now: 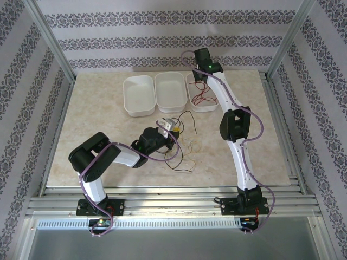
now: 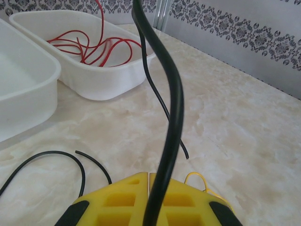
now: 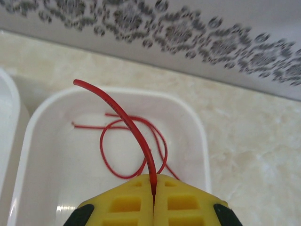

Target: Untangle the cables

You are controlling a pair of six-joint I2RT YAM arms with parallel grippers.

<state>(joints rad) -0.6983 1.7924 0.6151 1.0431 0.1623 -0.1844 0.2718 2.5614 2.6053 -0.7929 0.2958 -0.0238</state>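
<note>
My left gripper point(image 2: 149, 175) is shut on a black cable point(image 2: 171, 117) that rises past its yellow fingers and curves away over the table. In the top view this gripper point(image 1: 172, 125) sits mid-table beside the loose black cable point(image 1: 188, 120) and yellowish cables point(image 1: 193, 146). A second black cable point(image 2: 56, 157) lies on the table to the left, and a yellowish loop point(image 2: 197, 178) peeks out by the right finger. My right gripper point(image 3: 154, 178) is shut on a red cable point(image 3: 127, 117) above the right tray point(image 3: 197, 127); the cable's loops lie inside it.
Three white trays stand in a row at the back: left point(image 1: 138, 95), middle point(image 1: 170, 91) and right point(image 1: 191, 86). The right arm point(image 1: 233, 124) stretches across the table's right half. Patterned walls and metal posts close in the table.
</note>
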